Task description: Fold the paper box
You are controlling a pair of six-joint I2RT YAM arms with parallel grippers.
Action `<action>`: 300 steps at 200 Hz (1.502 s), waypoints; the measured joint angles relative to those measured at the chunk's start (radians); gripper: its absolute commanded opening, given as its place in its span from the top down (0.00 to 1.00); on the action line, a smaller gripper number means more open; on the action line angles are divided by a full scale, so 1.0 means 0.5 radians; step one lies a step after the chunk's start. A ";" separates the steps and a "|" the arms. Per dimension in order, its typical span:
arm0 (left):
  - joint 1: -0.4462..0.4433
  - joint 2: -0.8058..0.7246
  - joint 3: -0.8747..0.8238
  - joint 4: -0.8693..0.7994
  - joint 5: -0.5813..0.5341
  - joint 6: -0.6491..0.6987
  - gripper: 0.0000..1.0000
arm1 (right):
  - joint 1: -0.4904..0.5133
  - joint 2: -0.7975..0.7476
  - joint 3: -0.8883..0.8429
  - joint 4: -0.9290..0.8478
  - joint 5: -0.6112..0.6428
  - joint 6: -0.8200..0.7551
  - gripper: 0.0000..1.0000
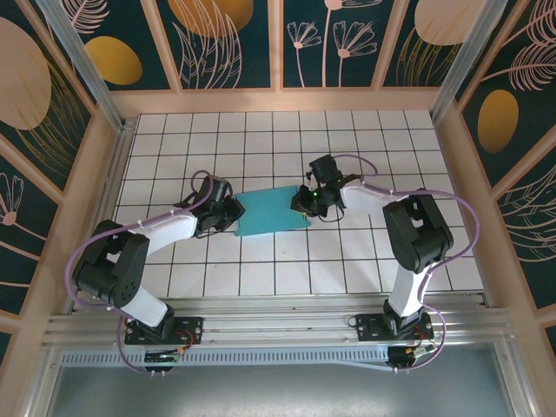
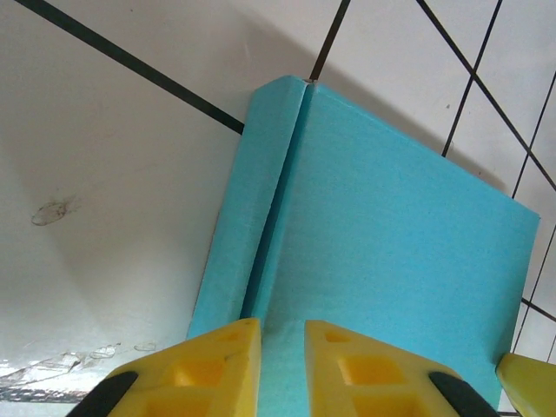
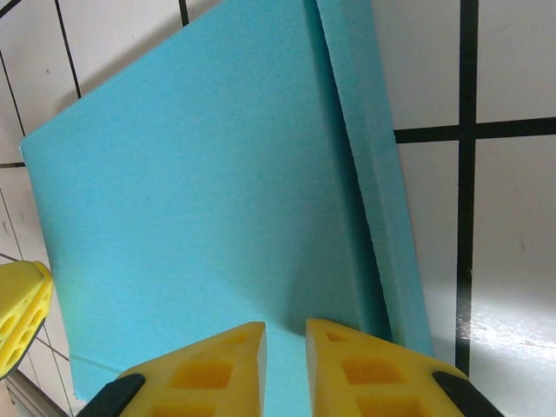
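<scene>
The paper box lies flat on the white tiled table as a teal rectangle, with a narrow folded strip along each short side. My left gripper sits at its left end and my right gripper at its right end. In the left wrist view the yellow fingertips stand a narrow gap apart, right on the teal card beside the strip's crease. The right wrist view matches: the tips are nearly together on the flat panel. Neither pair pinches any card.
The tiled table is ringed by wooden walls with dark patterned panels. A metal rail runs along the near edge by the arm bases. The opposite gripper's yellow finger shows at the far end of the box in each wrist view.
</scene>
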 measured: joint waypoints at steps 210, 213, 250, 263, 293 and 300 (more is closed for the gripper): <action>-0.010 0.098 -0.121 0.258 0.017 0.218 0.80 | 0.035 -0.060 -0.253 0.299 0.291 -0.055 0.66; -0.010 0.099 -0.124 0.266 0.017 0.218 0.79 | 0.034 -0.060 -0.253 0.299 0.291 -0.054 0.66; -0.011 0.097 -0.089 0.204 -0.011 0.249 0.61 | 0.035 -0.071 -0.226 0.252 0.323 -0.057 0.57; -0.016 0.089 -0.047 0.119 -0.053 0.288 0.53 | 0.033 -0.080 -0.204 0.229 0.351 -0.058 0.54; -0.024 -0.023 0.053 -0.024 -0.214 0.397 0.43 | -0.018 -0.124 -0.168 0.227 0.372 -0.059 0.52; -0.024 -0.043 0.081 -0.042 -0.250 0.412 0.42 | -0.041 -0.127 -0.154 0.230 0.369 -0.060 0.52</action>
